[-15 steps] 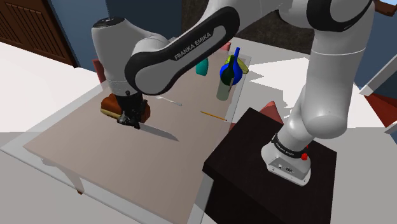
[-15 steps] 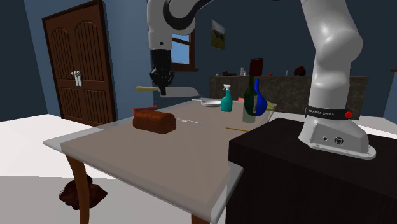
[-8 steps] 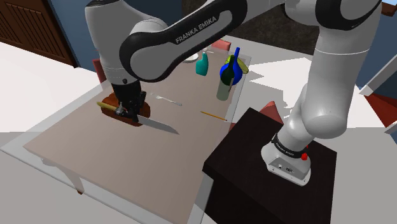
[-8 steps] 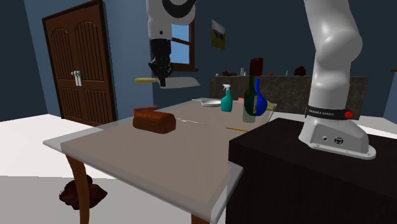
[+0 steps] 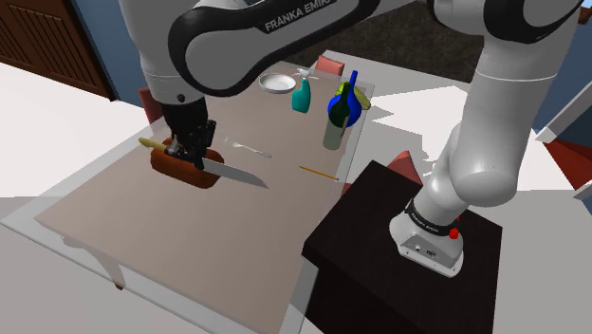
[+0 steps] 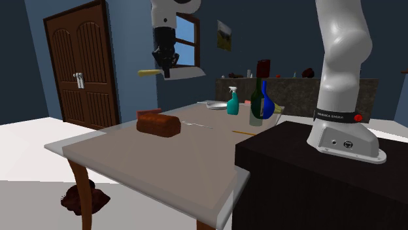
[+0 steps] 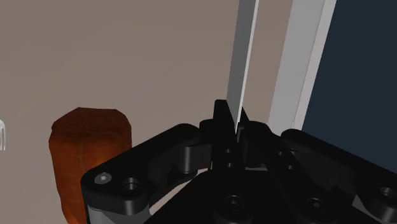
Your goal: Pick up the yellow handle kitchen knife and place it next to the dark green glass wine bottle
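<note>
The black gripper (image 5: 196,154) has its fingers (image 7: 222,118) pinched on the yellow-handled knife (image 5: 237,174), close to where handle meets blade. That grip looks chosen to keep the knife balanced and roughly level. In the shoulder view the handle pokes out toward ten o'clock and the blade toward four. The knife hangs in the air, well above the brown loaf (image 5: 174,168) on the table (image 5: 171,237). I reckon that height is there so the blade clears the loaf on the way across.

The dark green wine bottle (image 5: 333,133) stands well apart, at about two o'clock from the gripper, near the table's far corner. It is a crowded corner: a blue bottle (image 5: 349,102) stands just beside it, a teal spray bottle (image 5: 301,96) at its ten o'clock, a pencil (image 5: 319,173) at its seven. The bare tabletop at its nine o'clock looks the safest landing spot.
</note>
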Tool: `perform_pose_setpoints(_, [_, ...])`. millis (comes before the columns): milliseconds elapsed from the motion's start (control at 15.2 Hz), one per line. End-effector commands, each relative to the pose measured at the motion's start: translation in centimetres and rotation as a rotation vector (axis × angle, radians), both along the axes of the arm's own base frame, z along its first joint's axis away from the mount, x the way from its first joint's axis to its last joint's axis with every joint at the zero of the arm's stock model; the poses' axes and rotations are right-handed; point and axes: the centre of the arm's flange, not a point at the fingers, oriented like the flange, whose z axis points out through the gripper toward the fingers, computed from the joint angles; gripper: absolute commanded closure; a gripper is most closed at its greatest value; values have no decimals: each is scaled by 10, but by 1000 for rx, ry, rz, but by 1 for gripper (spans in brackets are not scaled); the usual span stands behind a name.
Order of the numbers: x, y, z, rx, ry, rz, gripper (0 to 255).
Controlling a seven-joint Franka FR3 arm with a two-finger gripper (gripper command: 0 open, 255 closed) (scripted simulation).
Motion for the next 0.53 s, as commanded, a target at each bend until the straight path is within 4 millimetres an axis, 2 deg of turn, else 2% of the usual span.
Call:
perform_pose_setpoints(0, [0,1,11,0,0,0,255])
perform_pose_setpoints(462, [0,1,48,0,0,0,255])
